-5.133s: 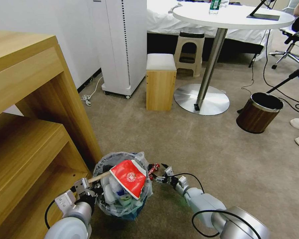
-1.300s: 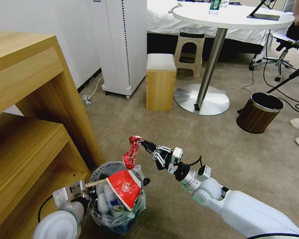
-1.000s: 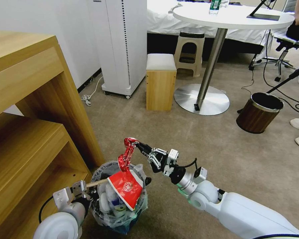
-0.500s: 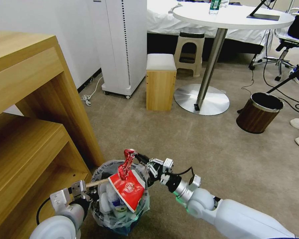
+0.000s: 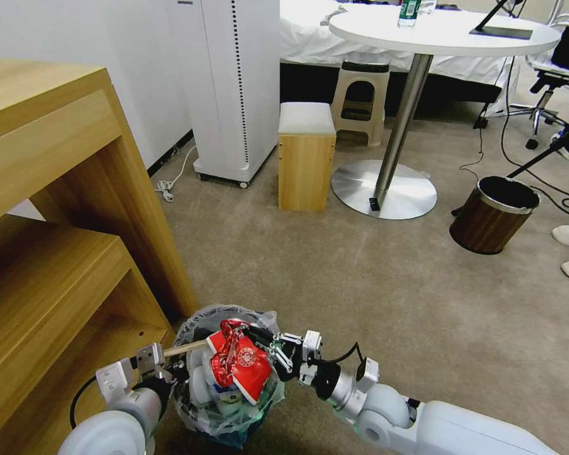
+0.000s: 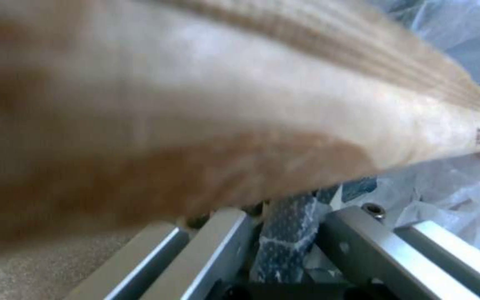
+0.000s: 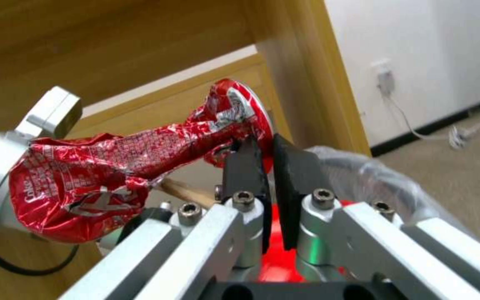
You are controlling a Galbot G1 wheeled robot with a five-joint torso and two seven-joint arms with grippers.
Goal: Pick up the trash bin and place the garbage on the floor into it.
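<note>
The bin (image 5: 224, 385) is at the near left of the scene, beside the wooden shelf unit (image 5: 63, 253), with beige carpet (image 5: 373, 284) around it. It is already very full: a red cup (image 5: 250, 373) lies tilted on top, a wooden stick (image 5: 183, 347) points out over the left rim, and pale items are packed under them.

The left gripper (image 5: 146, 363) is at the left rim of the bin. In the left wrist view its fingers (image 6: 218, 250) stand on each side of the dark mesh wall (image 6: 287, 246) and the clear bag, so it seems clamped on the rim; the stick passes very close in front of this camera.

The right gripper (image 5: 259, 338) reaches in from the right, over the bin mouth. In the right wrist view its two black fingertips (image 7: 246, 166) are pressed together on one end of a crushed red drink can. In the head view the can (image 5: 224, 351) hangs down onto the red cup.

The step in hand is, I judge, dropping this can into the bin. The next move calls for opening the right gripper while the can is above the contents, not above the rim. Because the pile is high and the cup slopes, the crushed can could slide off to the floor. No other litter is visible on the carpet nearby.
</note>
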